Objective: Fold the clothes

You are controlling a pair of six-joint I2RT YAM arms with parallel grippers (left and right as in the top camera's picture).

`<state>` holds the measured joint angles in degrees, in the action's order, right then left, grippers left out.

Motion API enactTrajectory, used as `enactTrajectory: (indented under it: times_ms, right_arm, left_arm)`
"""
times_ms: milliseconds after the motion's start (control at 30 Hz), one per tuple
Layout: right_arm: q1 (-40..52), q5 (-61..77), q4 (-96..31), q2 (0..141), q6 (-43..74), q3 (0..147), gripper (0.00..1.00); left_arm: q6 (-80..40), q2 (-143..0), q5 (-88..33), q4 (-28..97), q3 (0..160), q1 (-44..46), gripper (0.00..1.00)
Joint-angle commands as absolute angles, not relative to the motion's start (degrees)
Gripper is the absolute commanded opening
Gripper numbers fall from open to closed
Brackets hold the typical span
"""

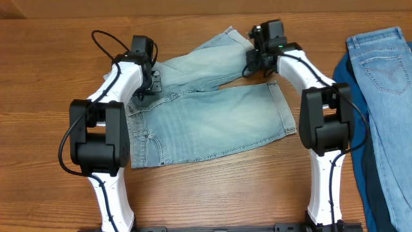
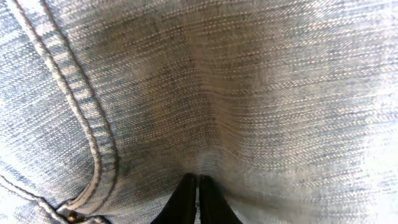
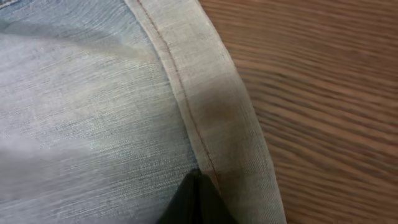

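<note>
Shorts [image 1: 212, 122] sit pinched in your left gripper [image 2: 198, 190] and right gripper [image 3: 198, 186]; uneven lifting may slip these thin bites.

Bare table [image 1: 219, 193] in front of shorts [image 1: 212, 125]: you pass freely. On your right, denim garment [image 1: 386, 84] and dark cloth [image 1: 368, 187] fill edge.
</note>
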<state>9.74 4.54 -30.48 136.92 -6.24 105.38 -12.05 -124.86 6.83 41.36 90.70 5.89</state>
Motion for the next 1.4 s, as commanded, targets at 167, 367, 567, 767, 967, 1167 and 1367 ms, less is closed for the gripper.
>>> enactTrajectory:
  times_ms: [167,367,567,767,967,1167,1367]
  right_arm:
    - [7.8,-0.8,-32.8,137.5,-6.2,106.1,0.04]
    - [6.0,-8.6,-38.9,137.5,-4.1,106.1,0.04]
    - [1.6,-8.5,-50.5,137.5,3.1,106.1,0.04]
    - [2.0,-7.5,-56.3,137.5,6.3,106.1,0.04]
    - [2.3,-7.7,-64.9,133.1,16.2,108.1,0.04]
    - [2.3,-7.2,-61.2,132.7,14.6,113.1,0.04]
    - [4.9,0.8,-59.9,132.7,7.0,125.4,0.04]
  left_arm:
    - [-13.4,-126.3,2.9,42.0,90.1,6.5,0.08]
    - [-14.6,-126.3,-1.1,41.7,90.1,6.7,0.08]
    - [-14.2,-126.3,-1.1,42.1,90.1,8.9,0.06]
    - [-14.2,-126.3,-1.1,42.7,90.1,10.4,0.04]
    - [-14.2,-123.2,-2.7,46.2,92.4,10.7,0.04]
    - [-14.2,-118.8,-2.4,46.5,95.0,10.9,0.04]
    - [-14.4,-114.4,1.5,46.1,95.7,10.9,0.04]
